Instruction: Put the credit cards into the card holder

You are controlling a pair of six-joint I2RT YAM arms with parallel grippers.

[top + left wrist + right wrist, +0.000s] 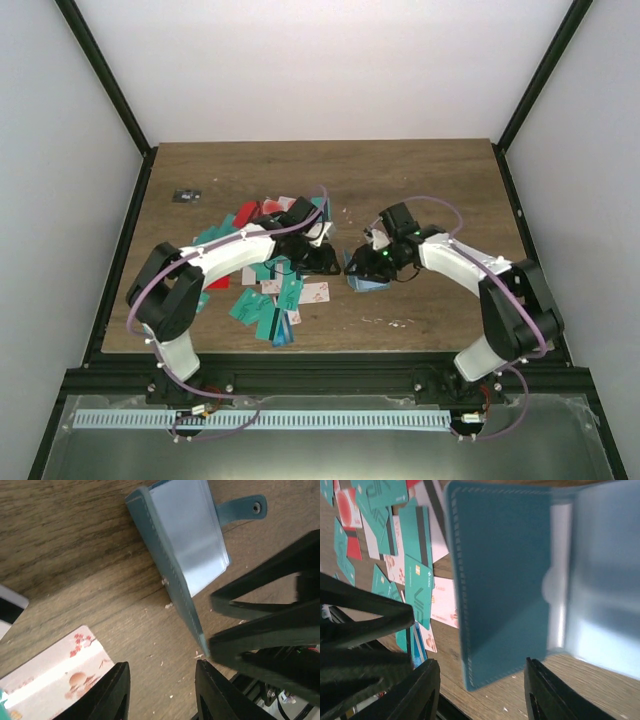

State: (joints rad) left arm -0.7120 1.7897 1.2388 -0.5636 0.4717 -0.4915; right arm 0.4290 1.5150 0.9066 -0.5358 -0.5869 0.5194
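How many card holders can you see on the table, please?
1. The holder sits open on the table, just right of the scattered cards, near mid-table. Another could be hidden under the cards.

Card holder point(372, 284): from above you see only a sliver beneath the right gripper point(361, 267). Your right wrist view shows it blurred and cropped at the right edge. Dark speck point(186, 195) well left of the holder: too small to tell.
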